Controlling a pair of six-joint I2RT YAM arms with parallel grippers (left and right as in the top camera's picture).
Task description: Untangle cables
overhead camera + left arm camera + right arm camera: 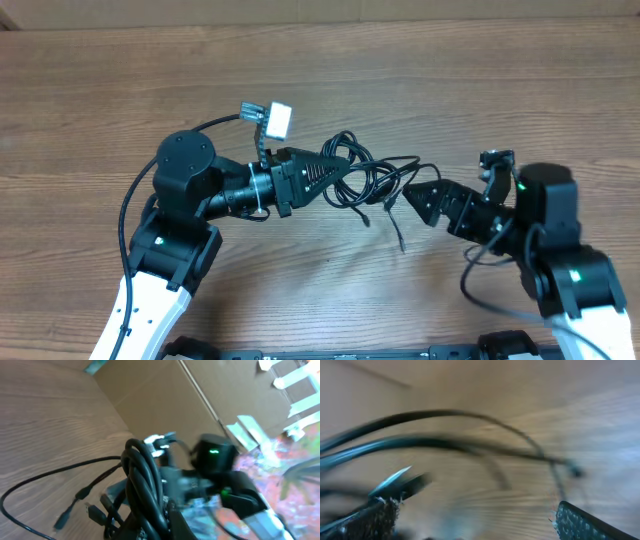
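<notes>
Cables (368,176) sit bunched right at the tips of the left pincer (341,172), which is closed on a thick loop of them. In its wrist view the black strands rise straight up from between its fingers, and small plug ends (63,520) dangle off to one side above the table (120,80). On the far side of the bundle the right pincer (405,196) faces it, spread wide with its padded fingers (380,517) well apart. Blurred strands cross just beyond its tips; whether they touch cannot be told.
</notes>
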